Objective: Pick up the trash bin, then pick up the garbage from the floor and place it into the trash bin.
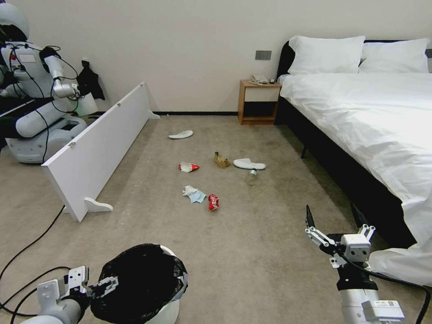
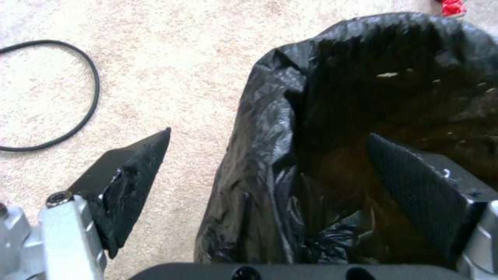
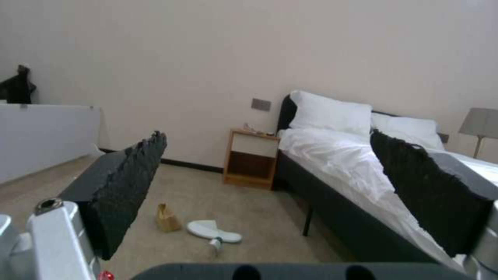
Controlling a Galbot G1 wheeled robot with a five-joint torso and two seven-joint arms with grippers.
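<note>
Beside the bed [image 1: 360, 121]: right gripper [image 1: 335, 215] is held wide open, nothing between its fingers.
Left gripper [image 1: 108, 284]: spread open astride the trash bin [image 1: 144, 283] rim.
Garbage: red can [image 1: 213, 202] is seen well left of the bed.

The trash bin [image 1: 166, 306], round and white with a crinkled black bag [image 2: 332, 128] folded over its rim, stands upright at the lower left of the head view. The garbage lies scattered mid-frame on the carpet: a crushed red can [image 1: 213, 202] just beside a crumpled white and light-blue tissue [image 1: 194, 194], a red-white wrapper [image 1: 188, 167], a brown paper bag [image 1: 221, 159], a clear bottle [image 1: 252, 174] next to one flat white slipper [image 1: 249, 164], and another slipper [image 1: 181, 134] farther up.
</note>
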